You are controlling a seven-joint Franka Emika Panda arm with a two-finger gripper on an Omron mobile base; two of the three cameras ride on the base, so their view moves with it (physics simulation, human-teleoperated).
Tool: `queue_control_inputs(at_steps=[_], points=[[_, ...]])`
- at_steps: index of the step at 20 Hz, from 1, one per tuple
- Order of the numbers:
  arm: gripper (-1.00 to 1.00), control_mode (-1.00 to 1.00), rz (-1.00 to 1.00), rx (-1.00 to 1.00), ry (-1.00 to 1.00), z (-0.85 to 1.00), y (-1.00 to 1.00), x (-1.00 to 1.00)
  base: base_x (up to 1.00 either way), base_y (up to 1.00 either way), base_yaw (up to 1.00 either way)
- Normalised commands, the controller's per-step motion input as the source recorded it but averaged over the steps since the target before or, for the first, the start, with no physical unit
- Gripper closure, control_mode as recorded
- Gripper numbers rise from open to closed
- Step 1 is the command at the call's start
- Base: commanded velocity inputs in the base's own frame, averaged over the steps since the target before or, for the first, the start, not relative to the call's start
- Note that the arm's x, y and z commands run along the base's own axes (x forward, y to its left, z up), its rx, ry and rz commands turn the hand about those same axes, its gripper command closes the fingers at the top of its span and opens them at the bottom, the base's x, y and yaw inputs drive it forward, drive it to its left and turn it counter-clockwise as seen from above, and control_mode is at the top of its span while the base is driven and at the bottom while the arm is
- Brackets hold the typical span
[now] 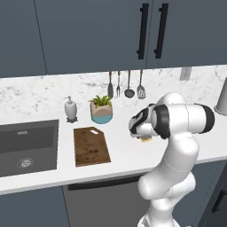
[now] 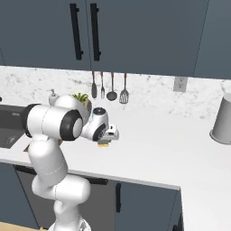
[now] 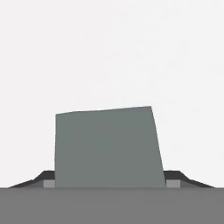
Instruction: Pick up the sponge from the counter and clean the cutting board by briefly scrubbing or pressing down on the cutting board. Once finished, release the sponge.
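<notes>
Sponge: the sponge (image 3: 107, 148) sits between the gripper's finger tips in the hand view, its grey-green scrub top facing the camera; in the left base view a sliver of yellow shows under the hand at (image 1: 146, 139), on or just above the table, to the right of the cutting board.
Gripper: the gripper (image 3: 107, 180) has a dark finger tip at each side of the sponge, touching its flanks as far as can be seen; I judge it clenched on the sponge, though whether the sponge has left the table I cannot tell.
Cutting board: the cutting board (image 1: 91, 146) lies flat on the table (image 1: 128, 153), between the sink (image 1: 26, 146) and the arm, apart from the sponge, with a potted plant (image 1: 101, 109) and a soap dispenser (image 1: 70, 108) behind it.
Handling: probably light and soft; the foam would give under a squeeze, so a grip across the two long flanks, low on the yellow body, should hold without slipping.
Fragility: little to break; too hard a squeeze would only deform it.
Next move: likely a carry leftward over the board, then a press down with the scrub face or underside flat.
Risk: a shallow pinch may let the sponge twist when pressed.
</notes>
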Motion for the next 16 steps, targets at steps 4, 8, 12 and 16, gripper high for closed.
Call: queue_control_inputs(at_steps=[4,8,12,16], points=[[1.00,-1.00,0.00,0.00,-0.02,-0.04,0.24,-0.18,0.00,0.00,0.00],[1.00,-1.00,0.00,0.14,0.00,0.62,0.38,-0.15,0.00,0.00,0.00],[1.00,-1.00,0.00,0.33,0.09,0.81,0.26,-0.06,0.00,0.00,0.00],[1.00,-1.00,0.00,0.16,0.29,0.39,0.97,0.00,0.00,0.00,0.00]])
